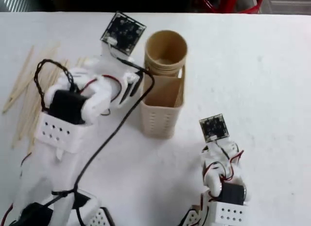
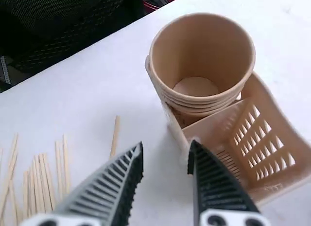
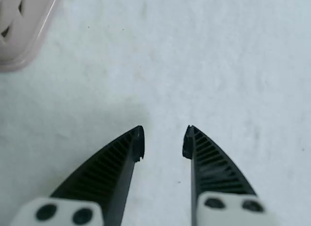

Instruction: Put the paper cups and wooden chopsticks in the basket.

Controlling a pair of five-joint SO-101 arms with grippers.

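While the paper cups (image 1: 165,65) sat stacked in the basket (image 1: 158,121), the wooden chopsticks (image 2: 43,177) lay near-to-far on the table, left of the released, empty left hand (image 2: 165,153); the right hand (image 3: 164,138), likewise released, hung well apart.

Counter (image 1: 262,70): white, matte, with faint specks in the right wrist view. Directly on it:
- One beige perforated basket (image 1: 162,114), upright near the middle, long axis running from the near edge to the far edge.
- Wooden chopsticks (image 1: 26,90), loose and flat on the left arm's side, well apart from the basket. They are fanned roughly parallel and some overlap.
- One single stick (image 2: 115,134), apart from the pile and nearer the basket, not touching it.
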